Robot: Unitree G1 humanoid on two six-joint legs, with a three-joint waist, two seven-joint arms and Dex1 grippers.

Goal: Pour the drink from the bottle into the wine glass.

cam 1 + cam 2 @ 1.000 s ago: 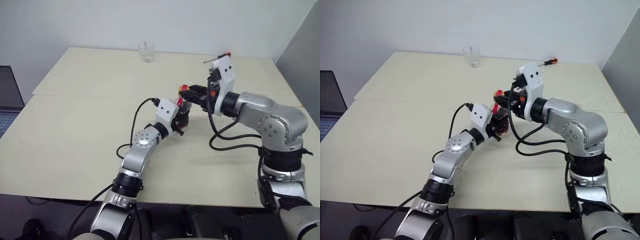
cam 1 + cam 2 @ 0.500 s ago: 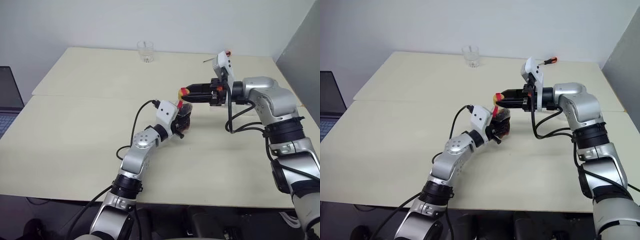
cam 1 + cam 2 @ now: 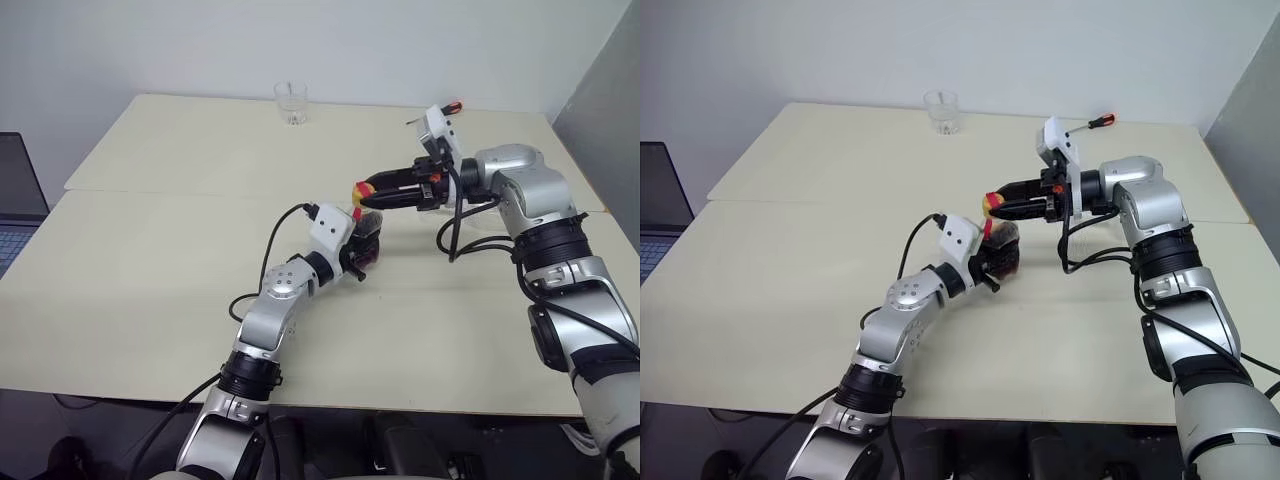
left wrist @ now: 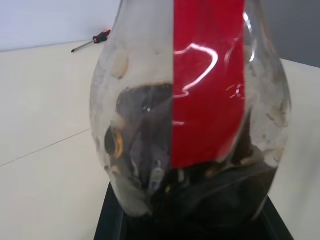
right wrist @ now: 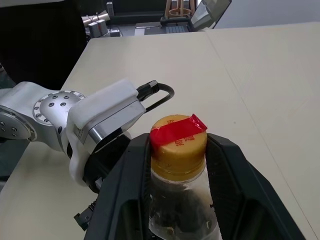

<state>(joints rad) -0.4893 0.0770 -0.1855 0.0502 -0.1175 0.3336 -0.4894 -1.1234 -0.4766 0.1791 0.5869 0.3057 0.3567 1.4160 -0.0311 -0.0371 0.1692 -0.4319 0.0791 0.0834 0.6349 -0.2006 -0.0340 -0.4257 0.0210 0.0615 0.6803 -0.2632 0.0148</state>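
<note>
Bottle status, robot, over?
Left gripper shut on bottle. Right gripper clamps the yellow cap. Cap on, nothing poured. Nothing blocking.

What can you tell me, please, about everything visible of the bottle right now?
The bottle is small, squat, clear plastic with a rounded body and a red strip down its side. Dark brown drink sits low inside. It stands upright above the table, its body held in the left gripper. The right gripper has its jaws either side of the yellowish cap, which is crossed by red tape.

Silver metal arms w/ round bolted joints, white plastic wrist housings, black cuffs, black cables looping loose; each gripper has two black fingers.
</note>
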